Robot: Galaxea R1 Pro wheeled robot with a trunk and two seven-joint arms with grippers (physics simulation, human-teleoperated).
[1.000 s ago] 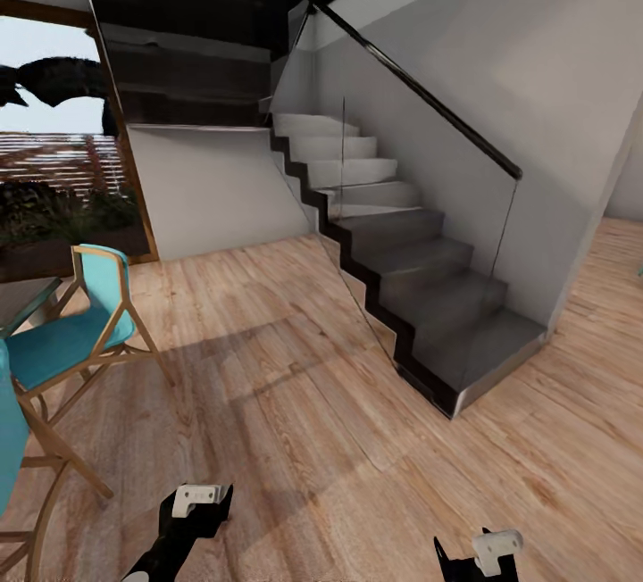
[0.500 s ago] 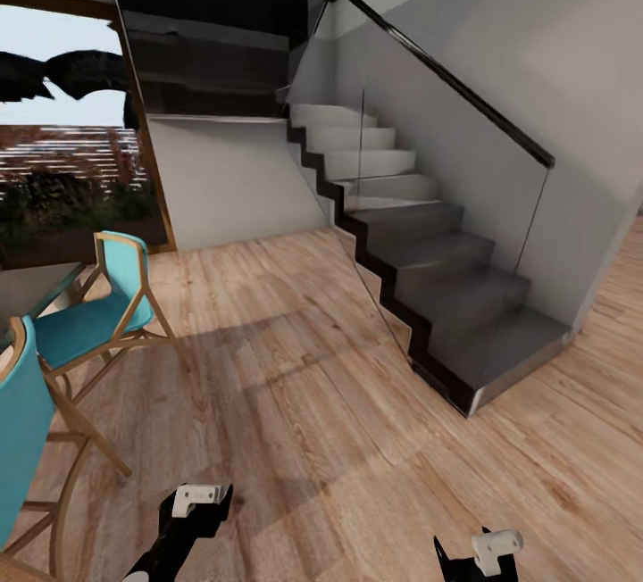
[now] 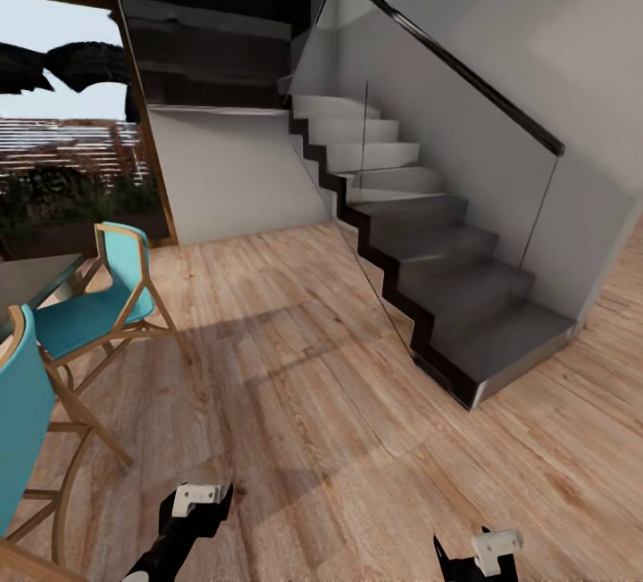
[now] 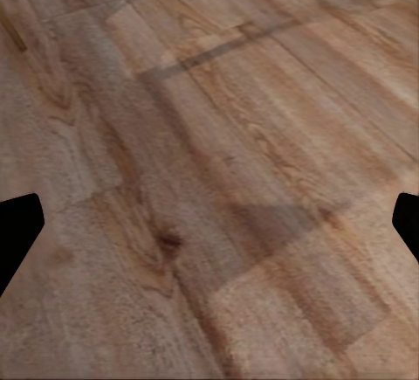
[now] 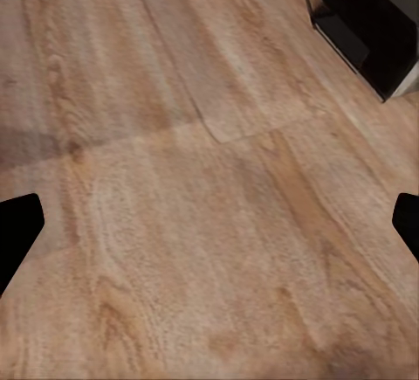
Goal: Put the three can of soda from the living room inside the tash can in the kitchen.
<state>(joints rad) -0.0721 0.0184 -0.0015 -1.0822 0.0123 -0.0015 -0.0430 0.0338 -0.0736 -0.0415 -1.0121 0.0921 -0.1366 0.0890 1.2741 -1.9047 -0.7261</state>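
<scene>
The cans of soda and the tash can are out of view. I am over a wooden floor (image 3: 295,403) in a hall with a staircase. My left gripper (image 3: 198,503) hangs low at the head view's bottom edge. In the left wrist view the left gripper (image 4: 209,231) is open, its dark fingertips (image 4: 17,231) wide apart over bare planks. My right gripper (image 3: 482,551) sits at the bottom right. In the right wrist view the right gripper (image 5: 209,231) is also open, with nothing between its fingers.
A grey staircase (image 3: 446,287) with a glass balustrade (image 3: 375,207) rises ahead on the right; its bottom step (image 5: 367,22) lies near the right arm. Two teal chairs (image 3: 89,314) (image 3: 22,421) and a table edge (image 3: 31,283) stand at the left, below a large window (image 3: 62,145).
The whole picture has shifted right, so the camera has turned left: the stairs sit further right and the chairs show more. Both grippers hold the same pose.
</scene>
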